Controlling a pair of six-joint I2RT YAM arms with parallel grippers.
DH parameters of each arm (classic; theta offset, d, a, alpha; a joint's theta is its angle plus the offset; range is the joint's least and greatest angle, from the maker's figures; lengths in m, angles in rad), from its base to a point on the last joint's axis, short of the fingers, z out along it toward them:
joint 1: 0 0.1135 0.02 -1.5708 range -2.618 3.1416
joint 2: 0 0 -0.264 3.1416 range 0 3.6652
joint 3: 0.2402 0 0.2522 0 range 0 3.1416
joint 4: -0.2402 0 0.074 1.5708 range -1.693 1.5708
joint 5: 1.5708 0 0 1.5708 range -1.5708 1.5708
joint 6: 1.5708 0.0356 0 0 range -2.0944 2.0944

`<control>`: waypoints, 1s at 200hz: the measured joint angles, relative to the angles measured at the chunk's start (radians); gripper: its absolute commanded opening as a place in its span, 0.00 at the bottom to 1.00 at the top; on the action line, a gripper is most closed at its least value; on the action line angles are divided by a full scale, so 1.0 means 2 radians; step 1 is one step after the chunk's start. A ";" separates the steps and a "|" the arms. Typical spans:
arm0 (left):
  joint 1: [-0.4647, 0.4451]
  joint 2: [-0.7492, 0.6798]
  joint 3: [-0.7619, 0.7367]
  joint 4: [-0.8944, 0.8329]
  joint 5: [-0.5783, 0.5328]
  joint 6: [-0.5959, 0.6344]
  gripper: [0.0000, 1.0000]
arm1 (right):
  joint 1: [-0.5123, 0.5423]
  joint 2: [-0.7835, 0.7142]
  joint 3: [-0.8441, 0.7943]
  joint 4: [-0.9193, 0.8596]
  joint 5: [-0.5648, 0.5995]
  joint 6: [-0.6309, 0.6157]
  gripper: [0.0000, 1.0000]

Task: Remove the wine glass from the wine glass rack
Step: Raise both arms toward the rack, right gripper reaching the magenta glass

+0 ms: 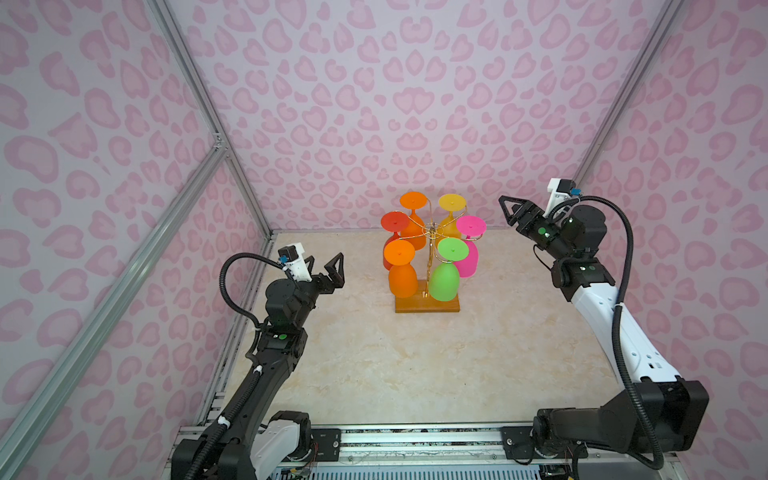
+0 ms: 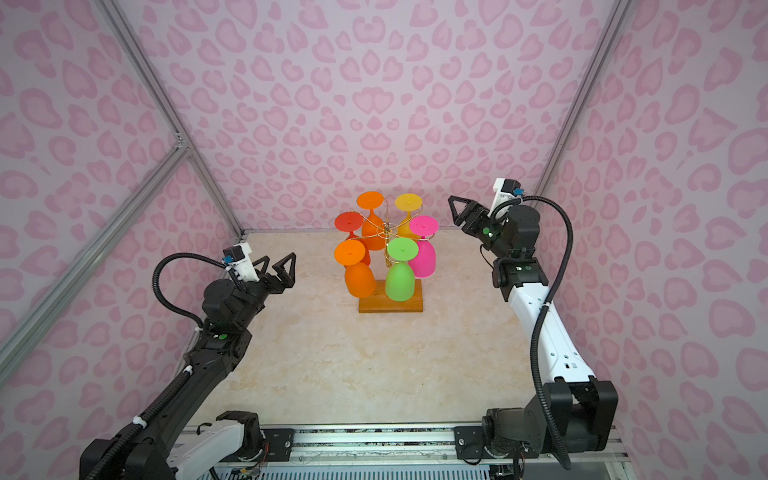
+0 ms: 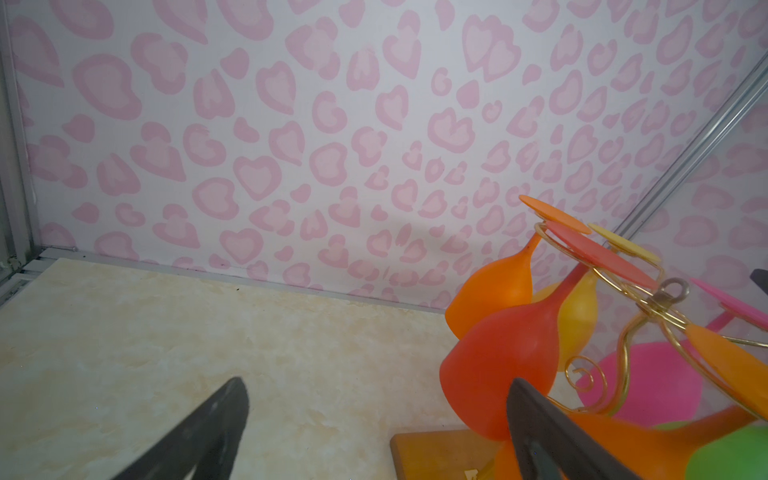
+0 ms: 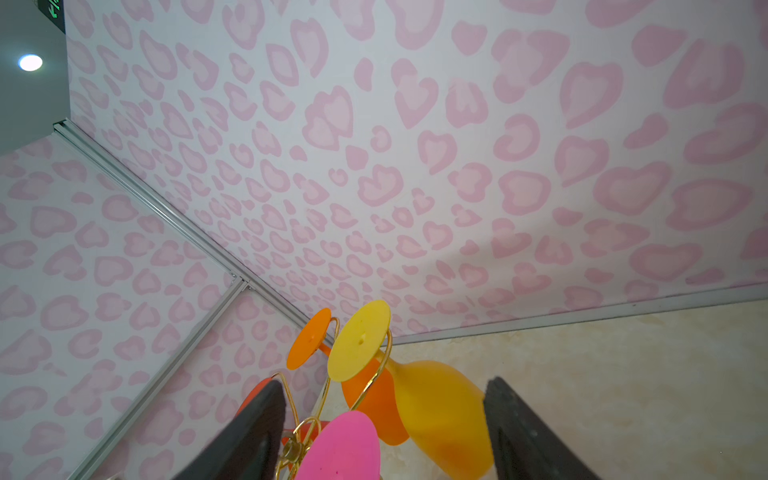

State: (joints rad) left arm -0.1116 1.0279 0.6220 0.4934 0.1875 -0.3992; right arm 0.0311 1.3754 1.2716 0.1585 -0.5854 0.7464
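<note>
left end effector (image 1: 324, 264), black triangular fingers spread wide, empty, in both top views left of the thin gold wire wine glass rack (image 1: 415, 306) on its brown wooden base, well apart from it; right end effector (image 1: 508, 212) sits higher on the rack's right, near the yellow wine glass (image 1: 452, 202), not touching. Rack upright at back middle of beige marble-look table (image 1: 415, 374), six glasses hanging bowl-down: yellow, pink wine glass (image 1: 468, 261), green wine glass (image 1: 444, 284), red wine glass (image 1: 394, 221), front orange wine glass (image 1: 403, 280), back orange wine glass (image 1: 413, 200). Left wrist view: fingers (image 3: 224, 415) wide apart, nothing between; red glass (image 3: 498, 365) and rack's gold wire (image 3: 665, 299) show past one finger, contact unclear here. Right wrist view: fingers (image 4: 257, 424) stand apart, gripping nothing; yellow glass (image 4: 440, 415) and pink foot (image 4: 340, 449) show between them, farther off
</note>
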 measured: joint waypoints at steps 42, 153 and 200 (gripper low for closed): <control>-0.006 0.005 0.004 -0.003 0.014 -0.006 0.98 | 0.017 0.019 -0.002 0.001 -0.034 0.029 0.62; -0.010 0.013 0.006 -0.017 0.020 -0.003 0.98 | 0.046 0.030 -0.006 0.000 -0.052 0.029 0.46; -0.010 0.014 0.008 -0.021 0.020 -0.003 0.98 | 0.047 0.029 -0.013 -0.004 -0.058 0.029 0.38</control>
State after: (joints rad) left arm -0.1318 1.0565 0.6380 0.4511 0.2272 -0.4057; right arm 0.1242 1.4330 1.2461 0.1513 -0.7013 0.8051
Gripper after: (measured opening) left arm 0.979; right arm 0.395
